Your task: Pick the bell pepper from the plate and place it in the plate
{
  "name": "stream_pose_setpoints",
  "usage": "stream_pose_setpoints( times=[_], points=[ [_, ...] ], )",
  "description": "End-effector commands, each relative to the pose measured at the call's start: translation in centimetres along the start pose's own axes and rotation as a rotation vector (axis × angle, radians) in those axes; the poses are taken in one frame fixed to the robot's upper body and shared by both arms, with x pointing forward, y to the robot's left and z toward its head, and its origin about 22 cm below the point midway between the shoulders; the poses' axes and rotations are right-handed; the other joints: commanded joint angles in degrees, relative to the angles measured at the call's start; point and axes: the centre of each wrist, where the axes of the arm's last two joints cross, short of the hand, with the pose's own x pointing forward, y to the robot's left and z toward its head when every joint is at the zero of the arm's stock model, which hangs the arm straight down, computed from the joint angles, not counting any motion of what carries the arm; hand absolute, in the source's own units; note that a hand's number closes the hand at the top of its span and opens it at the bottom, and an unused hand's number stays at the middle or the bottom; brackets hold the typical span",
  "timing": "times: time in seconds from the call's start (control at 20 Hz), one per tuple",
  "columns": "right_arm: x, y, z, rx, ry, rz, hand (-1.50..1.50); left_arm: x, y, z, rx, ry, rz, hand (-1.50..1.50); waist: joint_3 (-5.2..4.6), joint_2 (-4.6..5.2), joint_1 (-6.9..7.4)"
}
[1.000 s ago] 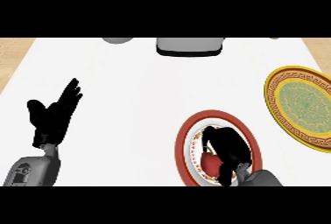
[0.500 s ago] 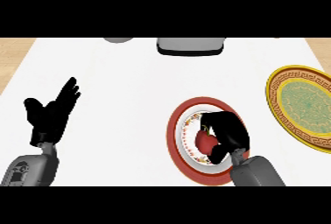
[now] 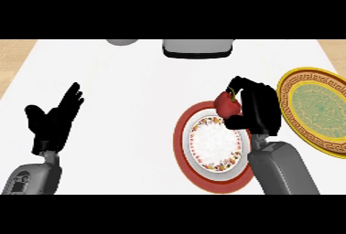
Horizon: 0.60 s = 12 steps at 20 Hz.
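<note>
**The pepper is up off the red plate**

A second ago the right hand [image 3: 260,109] was low in the middle of the red-rimmed plate [image 3: 186,151], and the pepper was only partly hidden by it. Now the hand has moved up and to the right in the frame. Its fingers and thumb are curled round the red bell pepper [image 3: 227,104] and hold it. The pepper sits at the upper right edge of the red-rimmed plate, and it looks lifted clear of it. The white middle of that plate now shows bare.

This means the picking part looks done. What is left is to carry the pepper over to the yellow plate with the green middle [image 3: 317,109] and set it down there. That plate is at the right edge of the frame, just beside the hand, so the way looks short.

The left hand [image 3: 54,121] is at the left of the frame, well apart from both plates. It is open with its fingers up, it holds nothing, and it has stayed about where it was.

At the top of the frame are a grey box-like thing [image 3: 197,48] and a small grey round thing [image 3: 123,41]. Both are far from the plates. Nothing stands between the pepper and the yellow plate.
</note>
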Motion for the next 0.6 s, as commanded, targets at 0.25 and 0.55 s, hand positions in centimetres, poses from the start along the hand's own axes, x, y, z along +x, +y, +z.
stream_pose_setpoints(
  times=[0.25,0.55],
  points=[
    [-2.6,-5.7,-1.3,-0.305,0.21,-0.109,1.5,1.0,0.5,-0.5,-0.019,-0.002,0.002,0.0,0.04,0.1,-0.09],
    [-9.7,-6.0,-2.4,-0.33,0.316,-0.141,1.5,1.7,-1.3,-1.3,-0.012,-0.005,0.001,0.0,0.05,0.24,0.19]
  ],
)
